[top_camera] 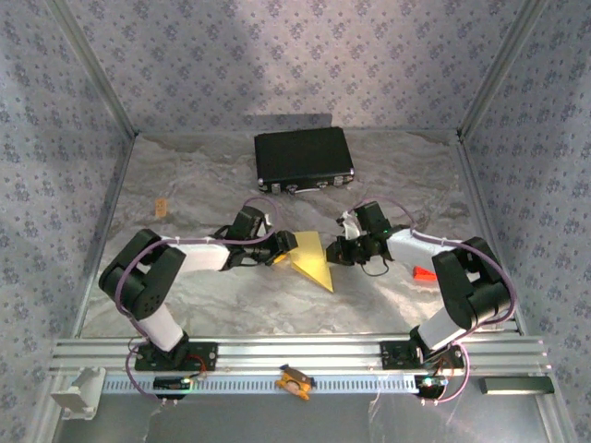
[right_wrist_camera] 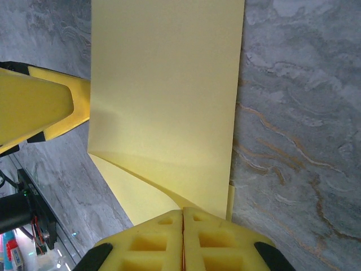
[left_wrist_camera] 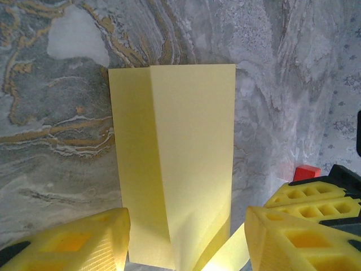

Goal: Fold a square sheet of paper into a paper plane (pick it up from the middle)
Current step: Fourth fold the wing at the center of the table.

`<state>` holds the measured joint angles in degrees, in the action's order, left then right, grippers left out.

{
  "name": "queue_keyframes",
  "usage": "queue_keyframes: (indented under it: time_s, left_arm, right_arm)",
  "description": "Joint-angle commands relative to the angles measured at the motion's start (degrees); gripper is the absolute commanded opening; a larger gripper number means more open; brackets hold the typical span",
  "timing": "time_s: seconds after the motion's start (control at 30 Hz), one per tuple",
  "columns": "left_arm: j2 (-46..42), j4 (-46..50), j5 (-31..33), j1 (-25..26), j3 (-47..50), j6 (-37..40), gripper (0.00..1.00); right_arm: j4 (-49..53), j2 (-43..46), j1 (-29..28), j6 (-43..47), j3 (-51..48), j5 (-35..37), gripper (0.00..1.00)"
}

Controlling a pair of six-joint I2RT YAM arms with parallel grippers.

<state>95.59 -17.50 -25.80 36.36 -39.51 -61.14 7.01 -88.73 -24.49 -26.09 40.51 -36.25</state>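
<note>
The yellow sheet of paper (top_camera: 312, 257) lies partly folded on the marbled table between the two grippers, one corner pointing toward the near right. In the left wrist view the paper (left_wrist_camera: 186, 152) shows a long lengthwise fold and a raised flap near the bottom. My left gripper (top_camera: 282, 246) (left_wrist_camera: 186, 243) is open, with the paper's end lying between its yellow fingers (left_wrist_camera: 79, 240), apart from both. My right gripper (top_camera: 338, 249) (right_wrist_camera: 182, 240) is shut, pinching the edge of the paper (right_wrist_camera: 169, 96), whose flap curves up into the fingers.
A black rectangular case (top_camera: 304, 160) lies at the back of the table. A small red-orange object (top_camera: 423, 273) sits beside the right arm, a tan piece (top_camera: 161, 206) lies at far left, and an orange clip (top_camera: 294, 380) rests on the front rail. Patterned walls enclose the table.
</note>
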Motion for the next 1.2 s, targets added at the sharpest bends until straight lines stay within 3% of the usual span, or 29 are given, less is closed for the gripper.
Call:
queue_keyframes:
  time_s: [0.0,0.13,0.33,0.53,0.77,1.0,1.17]
  left_arm:
    - [1.6,-3.5,-2.0,-0.1,-1.6,-1.0,0.55]
    - [2.6,-4.7,-1.7,0.0,-1.8,-2.0,0.51]
    - [4.1,-7.0,-2.3,0.1,-3.1,-3.0,0.35]
    - [4.0,-9.1,-2.7,0.1,-2.9,-4.4,0.23]
    - [3.5,-10.1,-2.6,0.3,-2.8,-4.6,0.19]
    - [3.1,-9.6,-2.8,0.5,-3.6,-4.5,0.19]
    - [3.3,-9.4,-2.9,0.7,-3.7,-4.6,0.19]
  right_arm:
    - [-0.4,1.2,0.6,-0.4,-0.6,-1.2,0.09]
    - [-0.3,1.4,0.7,-0.3,-0.6,-1.2,0.10]
    - [-0.2,1.4,0.8,-0.5,-0.7,-1.0,0.13]
    - [2.6,5.2,0.2,0.0,-1.2,4.8,0.32]
    - [1.6,15.7,-5.9,1.6,-6.6,24.3,0.41]
    - [-16.7,26.1,-23.1,15.9,-19.8,46.0,0.45]
    - [-20.8,23.8,-31.4,26.7,-20.4,54.7,0.44]
